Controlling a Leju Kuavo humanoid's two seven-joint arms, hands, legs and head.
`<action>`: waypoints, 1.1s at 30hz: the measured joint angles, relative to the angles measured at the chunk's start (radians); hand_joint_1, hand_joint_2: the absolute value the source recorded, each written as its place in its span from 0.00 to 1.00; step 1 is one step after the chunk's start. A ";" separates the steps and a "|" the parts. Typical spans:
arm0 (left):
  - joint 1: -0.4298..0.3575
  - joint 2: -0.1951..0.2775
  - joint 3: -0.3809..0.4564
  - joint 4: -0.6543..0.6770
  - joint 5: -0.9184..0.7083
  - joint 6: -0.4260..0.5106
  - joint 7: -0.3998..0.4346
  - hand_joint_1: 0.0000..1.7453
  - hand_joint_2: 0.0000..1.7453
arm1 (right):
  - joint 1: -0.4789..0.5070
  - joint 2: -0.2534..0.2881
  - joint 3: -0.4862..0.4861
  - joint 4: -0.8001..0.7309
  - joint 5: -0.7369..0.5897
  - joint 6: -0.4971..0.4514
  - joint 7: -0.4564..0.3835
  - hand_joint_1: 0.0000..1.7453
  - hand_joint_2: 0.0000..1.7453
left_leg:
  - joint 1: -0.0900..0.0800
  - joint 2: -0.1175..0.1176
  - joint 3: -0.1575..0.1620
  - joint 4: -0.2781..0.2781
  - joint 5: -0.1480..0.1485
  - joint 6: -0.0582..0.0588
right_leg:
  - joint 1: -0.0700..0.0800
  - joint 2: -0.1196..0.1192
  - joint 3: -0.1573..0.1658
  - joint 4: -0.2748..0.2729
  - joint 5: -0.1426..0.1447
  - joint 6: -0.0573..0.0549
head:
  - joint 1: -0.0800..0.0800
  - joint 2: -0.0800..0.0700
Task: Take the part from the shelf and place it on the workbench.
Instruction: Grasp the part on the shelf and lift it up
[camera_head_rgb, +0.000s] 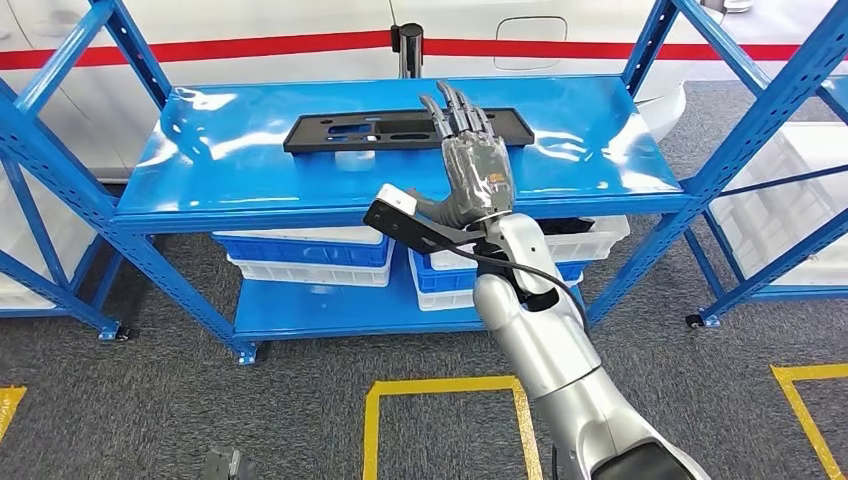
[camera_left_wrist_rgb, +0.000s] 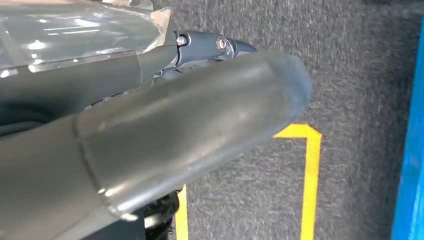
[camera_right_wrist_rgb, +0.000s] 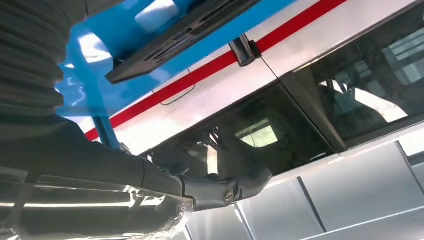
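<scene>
A long flat black part (camera_head_rgb: 380, 130) with cut-outs lies across the top board of the blue shelf (camera_head_rgb: 200, 170). My right hand (camera_head_rgb: 470, 165) is raised in front of the shelf with its fingers straight and apart, their tips over the part's right end; it holds nothing. In the right wrist view the black part (camera_right_wrist_rgb: 175, 35) lies on the blue board beyond the hand (camera_right_wrist_rgb: 220, 190). My left hand (camera_left_wrist_rgb: 150, 135) hangs low over the grey carpet, its thick thumb across the left wrist view; its fingers are largely hidden.
Blue and white bins (camera_head_rgb: 310, 258) sit under the top board on the lower shelf. More blue racks stand at left (camera_head_rgb: 40, 150) and right (camera_head_rgb: 780, 100). A white vehicle is behind a red barrier belt. Yellow floor lines (camera_head_rgb: 440, 385) mark the carpet.
</scene>
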 joint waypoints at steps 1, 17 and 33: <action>0.001 0.000 0.002 0.000 0.000 0.000 0.000 0.00 0.00 | 0.000 -0.001 0.000 0.004 -0.001 -0.001 -0.001 0.00 1.00 | 0.000 0.000 0.003 0.000 -0.004 0.000 | -0.002 0.000 -0.038 0.051 -0.012 0.004 | 0.000 0.000; 0.006 0.000 0.008 0.000 -0.020 -0.008 0.001 0.00 0.00 | 0.012 0.001 0.002 0.027 0.000 -0.009 -0.003 0.00 1.00 | 0.013 0.004 -0.142 0.289 -0.134 -0.072 | -0.012 -0.009 0.066 -0.197 0.105 -0.035 | -0.008 0.000; -0.005 -0.003 0.008 -0.001 -0.055 -0.015 0.019 0.00 0.00 | 0.069 -0.027 -0.015 0.002 0.013 -0.024 0.009 0.00 1.00 | 0.002 -0.002 -0.003 0.003 0.004 -0.006 | -0.004 -0.003 -0.063 0.074 -0.008 0.015 | -0.002 0.000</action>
